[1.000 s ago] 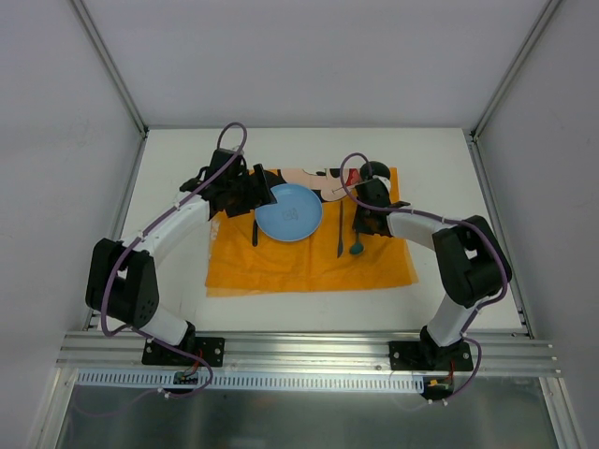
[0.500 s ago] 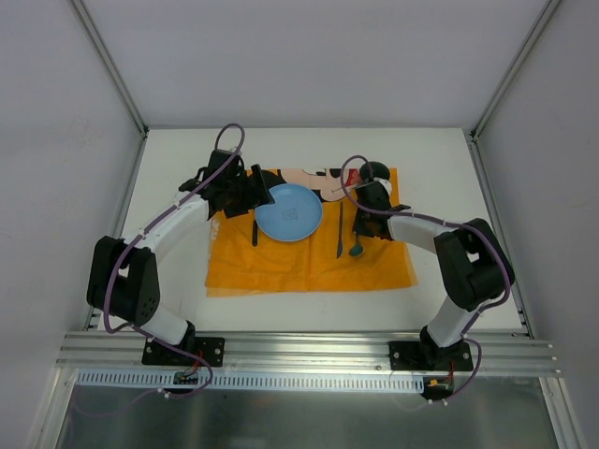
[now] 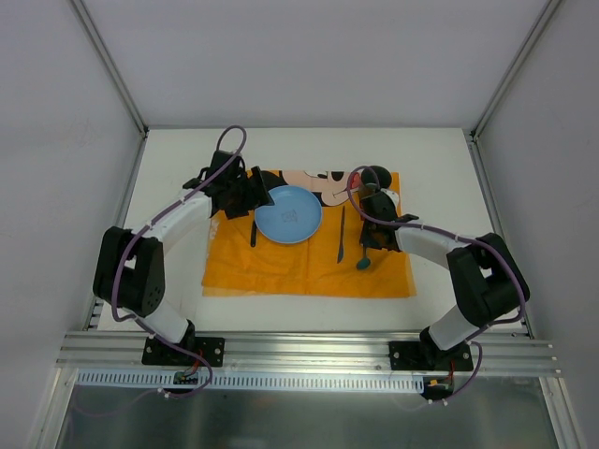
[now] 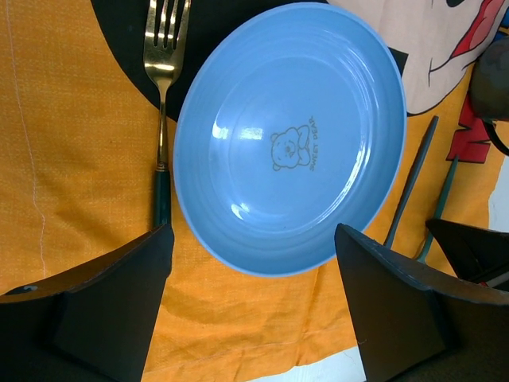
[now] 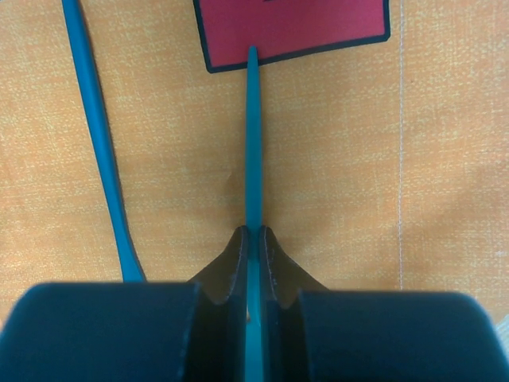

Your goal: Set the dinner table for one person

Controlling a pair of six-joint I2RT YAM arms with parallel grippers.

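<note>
The white dinner table [image 3: 440, 168] bears an orange cartoon-mouse placemat [image 3: 281, 267]. On the mat lie a blue plate [image 3: 288, 213], a gold fork [image 3: 253, 231] with a dark handle to its left, and a dark knife [image 3: 342, 234] to its right. My left gripper [image 3: 249, 198] is open and empty, hovering by the plate's left side. In the left wrist view the plate [image 4: 290, 135] and fork [image 4: 163, 119] lie ahead of the gripper [image 4: 250, 306]. My right gripper [image 3: 369, 232] is shut on the teal spoon [image 3: 363, 262]. In the right wrist view the gripper [image 5: 253, 235] pinches the spoon handle [image 5: 253, 135].
The knife handle [image 5: 99, 143] lies just left of the held spoon. A red patch [image 5: 290, 28] of the mat print is at the spoon handle's tip. Grey walls stand on three sides and an aluminium rail [image 3: 299, 351] runs along the near edge.
My right gripper has moved slightly nearer and to the right, taking the spoon with it. The mat's near edge has shifted a little. My left gripper has barely moved.
</note>
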